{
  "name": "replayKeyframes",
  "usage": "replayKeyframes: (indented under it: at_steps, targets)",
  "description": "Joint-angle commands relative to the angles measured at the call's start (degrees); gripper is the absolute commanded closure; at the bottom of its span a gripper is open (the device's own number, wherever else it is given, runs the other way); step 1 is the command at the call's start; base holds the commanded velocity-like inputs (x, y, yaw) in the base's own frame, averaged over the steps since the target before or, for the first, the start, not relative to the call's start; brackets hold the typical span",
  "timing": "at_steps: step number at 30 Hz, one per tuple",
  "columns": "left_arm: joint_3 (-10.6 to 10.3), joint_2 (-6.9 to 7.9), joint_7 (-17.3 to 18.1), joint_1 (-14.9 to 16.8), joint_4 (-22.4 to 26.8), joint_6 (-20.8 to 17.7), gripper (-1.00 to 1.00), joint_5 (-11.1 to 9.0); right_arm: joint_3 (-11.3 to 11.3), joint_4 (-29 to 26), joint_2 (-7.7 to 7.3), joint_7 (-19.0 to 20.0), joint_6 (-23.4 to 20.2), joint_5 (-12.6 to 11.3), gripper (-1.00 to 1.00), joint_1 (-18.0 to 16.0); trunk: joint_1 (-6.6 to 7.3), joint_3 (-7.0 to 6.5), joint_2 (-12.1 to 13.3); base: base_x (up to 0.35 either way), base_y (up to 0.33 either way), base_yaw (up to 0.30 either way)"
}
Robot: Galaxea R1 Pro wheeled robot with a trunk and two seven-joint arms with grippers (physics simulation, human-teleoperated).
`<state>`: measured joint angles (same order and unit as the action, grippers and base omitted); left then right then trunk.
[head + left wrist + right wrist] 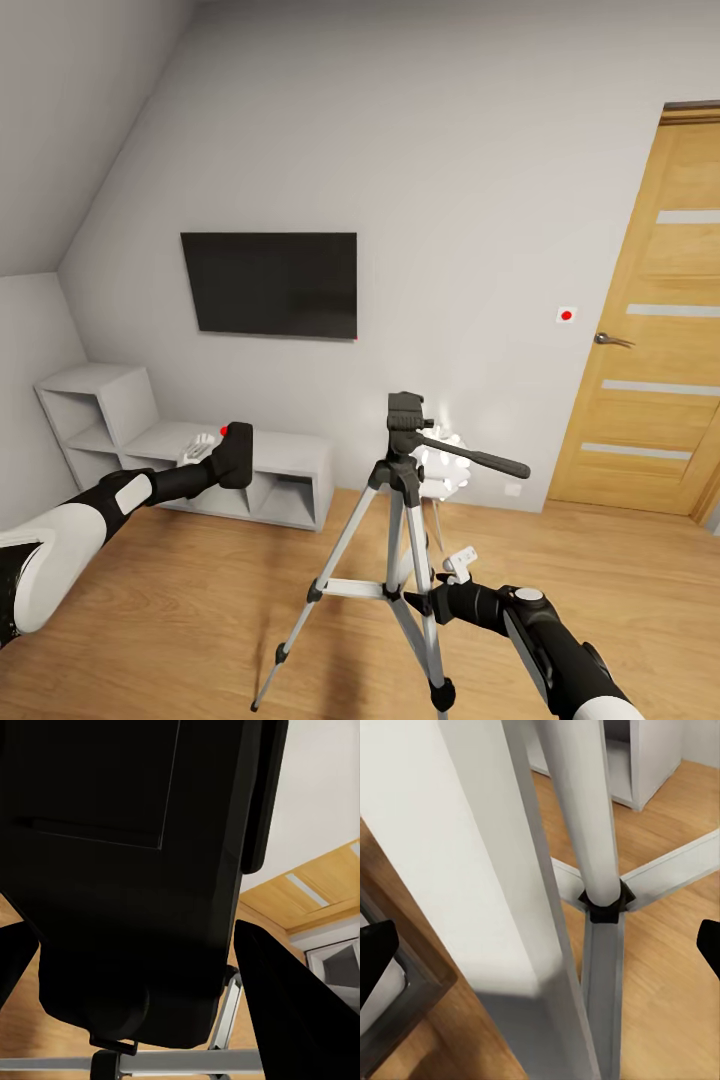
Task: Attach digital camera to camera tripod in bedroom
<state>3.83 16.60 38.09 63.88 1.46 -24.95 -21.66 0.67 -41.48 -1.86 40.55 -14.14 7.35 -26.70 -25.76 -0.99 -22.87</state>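
The digital camera, a small black box with a red dot on top, is held up at the left with my left gripper shut on it. In the left wrist view the camera's black body sits between the dark fingers. The camera tripod stands on the wood floor at centre, to the camera's right and apart from it, its black pan head bare and its handle pointing right. My right gripper is low by the centre braces, open, its fingertips spread wide around a silver leg.
A black TV hangs on the white wall above a low grey shelf unit. A wooden door is at the right. A white glowing object sits behind the tripod. Open wood floor lies in front.
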Motion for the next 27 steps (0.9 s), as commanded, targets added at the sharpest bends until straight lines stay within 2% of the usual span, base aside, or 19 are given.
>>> replayKeyframes:
  at_steps: [1,6,12,27]
  targets:
    - [0.6,0.01,0.1,0.0,0.0,-0.5,1.00,0.0,0.1,-0.1,0.01,0.3,-0.3,0.4,-1.00,0.0,-0.02,0.03,0.0,0.000,0.000,0.000]
    - [0.6,0.01,0.1,0.0,0.0,-0.5,1.00,0.0,0.0,-0.1,0.01,0.2,-0.3,0.3,-1.00,0.0,-0.02,0.03,0.0,0.000,0.000,0.000]
    - [0.6,0.01,0.1,0.0,0.0,-0.5,1.00,0.0,-0.1,-0.1,0.03,-1.9,-0.4,0.1,-1.00,0.0,-0.02,0.03,0.0,0.003,0.000,0.000]
    - [0.6,0.01,0.1,0.0,0.0,-0.5,1.00,0.0,-0.1,-0.1,0.04,-2.2,-0.4,0.0,-1.00,0.0,-0.02,0.03,0.0,0.081,0.000,0.000]
